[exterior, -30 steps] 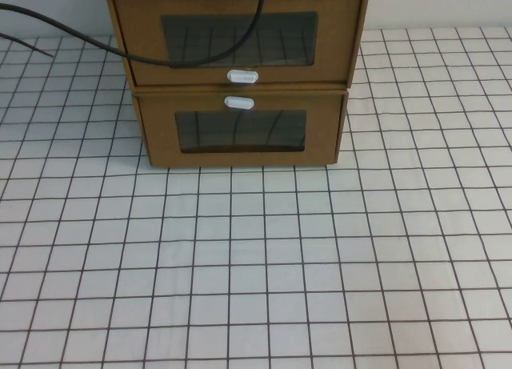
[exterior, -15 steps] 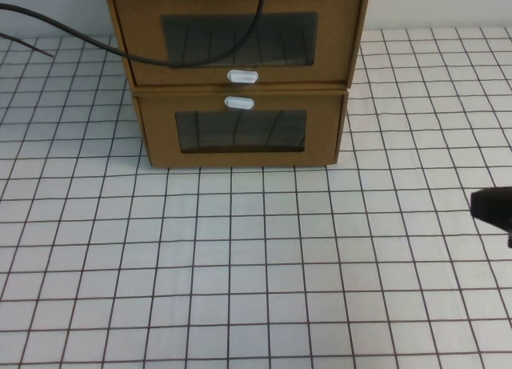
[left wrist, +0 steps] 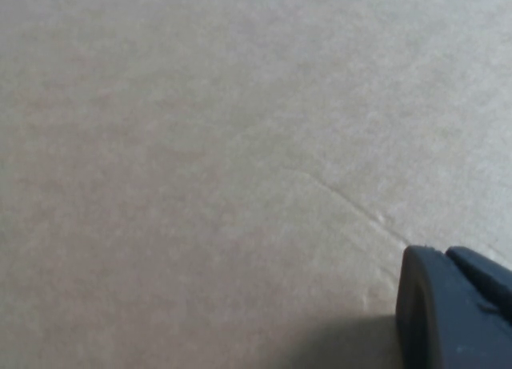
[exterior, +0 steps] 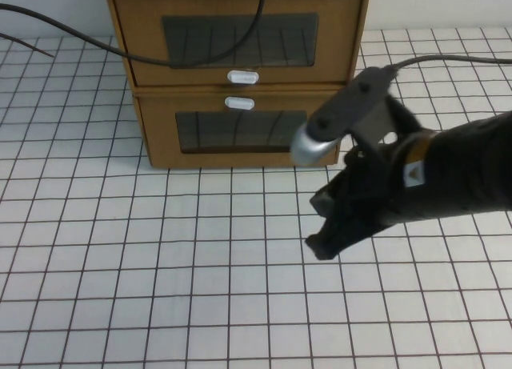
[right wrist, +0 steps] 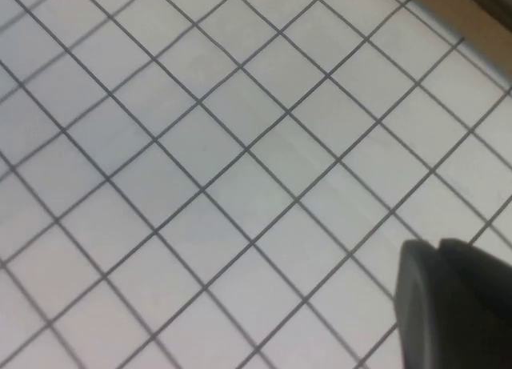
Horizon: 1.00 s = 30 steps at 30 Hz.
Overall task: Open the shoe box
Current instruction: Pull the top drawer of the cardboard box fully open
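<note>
The brown cardboard two-drawer shoe box (exterior: 240,81) loses its top to the high view's upper edge; my right arm (exterior: 448,173) hides the lower drawer's right end and runs off the right edge; my right gripper (exterior: 322,242), over the white gridded cloth (exterior: 160,265) in front of the box, is a dark blur, pinched together; my left gripper (left wrist: 452,313) shows only a dark blue tip cut off at the frame corner, close against plain tan cardboard (left wrist: 200,145); which face that is, I cannot tell.
</note>
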### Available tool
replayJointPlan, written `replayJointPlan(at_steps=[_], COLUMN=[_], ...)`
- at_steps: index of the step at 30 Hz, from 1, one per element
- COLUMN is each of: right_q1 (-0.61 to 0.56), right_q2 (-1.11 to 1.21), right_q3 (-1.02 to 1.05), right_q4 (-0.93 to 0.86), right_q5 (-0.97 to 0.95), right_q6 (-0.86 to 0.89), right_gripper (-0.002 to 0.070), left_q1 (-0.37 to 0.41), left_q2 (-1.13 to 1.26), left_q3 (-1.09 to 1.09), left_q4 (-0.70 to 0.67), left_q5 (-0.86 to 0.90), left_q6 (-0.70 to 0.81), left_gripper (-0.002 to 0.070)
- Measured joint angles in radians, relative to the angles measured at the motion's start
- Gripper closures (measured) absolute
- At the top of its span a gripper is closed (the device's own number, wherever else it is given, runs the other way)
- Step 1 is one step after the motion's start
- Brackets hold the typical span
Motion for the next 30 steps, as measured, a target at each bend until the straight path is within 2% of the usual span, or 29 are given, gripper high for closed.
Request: replayJointPlan(at_steps=[7, 11, 14, 22, 30], right_q1=[0.201, 0.223, 0.223, 0.223, 0.201], right_q2=[0.172, 0.24, 0.276, 0.36, 0.481], right_q3=[-0.102, -0.104, -0.104, -0.128, -0.234], right_q4=[-0.718, -1.072, -1.26, -1.645, -1.728], right_q5=[-0.019, -0.041, -0.059, -0.1, -0.102], right_q6=[0.343, 0.567, 0.695, 0.926, 0.969], right_gripper=[0.0689, 0.0687, 0.0654, 0.0463, 0.0432], left_q1=[0.0, 0.0, 0.0, 0.0, 0.0], left_q2=[0.0, 0.0, 0.0, 0.0, 0.0], left_q3=[0.0, -0.001, -0.002, -0.002, -0.002], left_q4=[0.0, 0.0, 0.0, 0.0, 0.0], left_q5=[0.001, 0.002, 0.002, 0.005, 0.007], left_q6=[-0.014, -0.02, -0.024, -0.036, -0.038], left_gripper=[0.0677, 0.0677, 0.0677, 0.0677, 0.0677])
